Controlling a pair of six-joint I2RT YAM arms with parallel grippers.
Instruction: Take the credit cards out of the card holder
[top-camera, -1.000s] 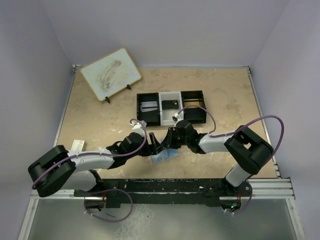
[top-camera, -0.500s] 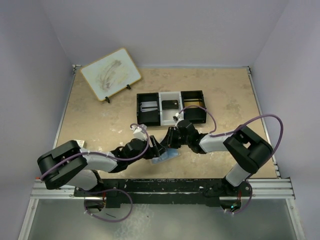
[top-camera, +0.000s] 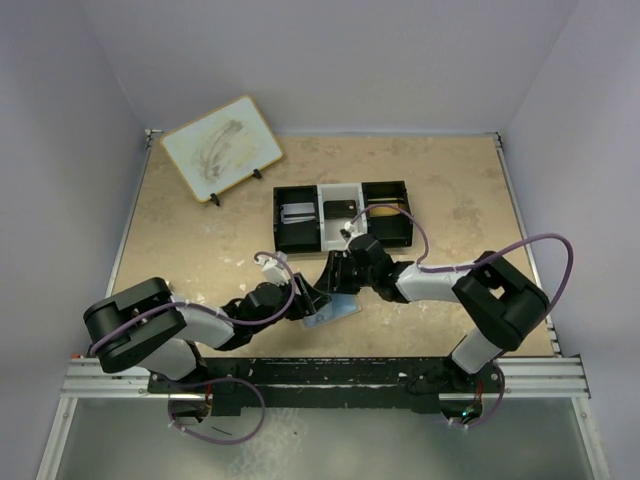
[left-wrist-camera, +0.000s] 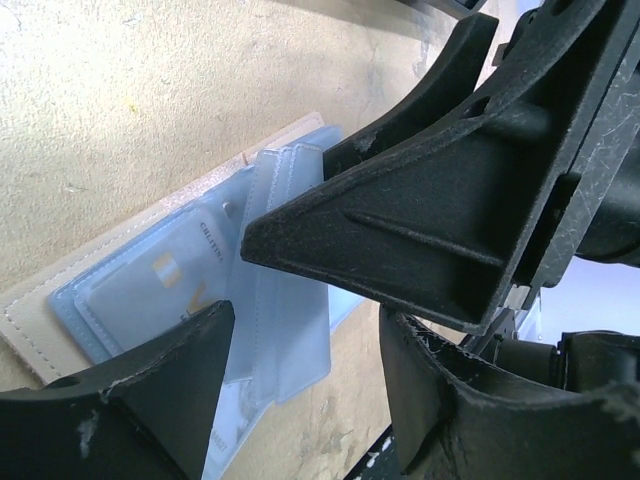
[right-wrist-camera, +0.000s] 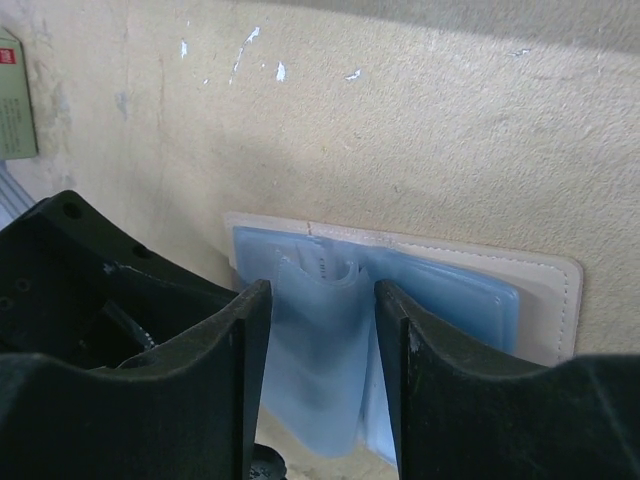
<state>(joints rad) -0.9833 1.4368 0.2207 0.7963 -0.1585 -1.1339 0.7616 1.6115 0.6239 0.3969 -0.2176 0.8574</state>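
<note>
You have the card holder (top-camera: 335, 312) lying open on the bench (top-camera: 200, 230), near its front edge — left pincer (left-wrist-camera: 305, 330) spread above it, right pincer (right-wrist-camera: 320, 300) spread too, astride the clear sleeves (right-wrist-camera: 322, 370).

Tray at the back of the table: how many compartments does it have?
3, in one row: the black left compartment, the white middle compartment and the black right compartment. None seems hidden.

A short line of small dark capitals on the credit card (left-wrist-camera: 150, 290) inside the card holder (left-wrist-camera: 40, 330) is too blurred to read.
</note>
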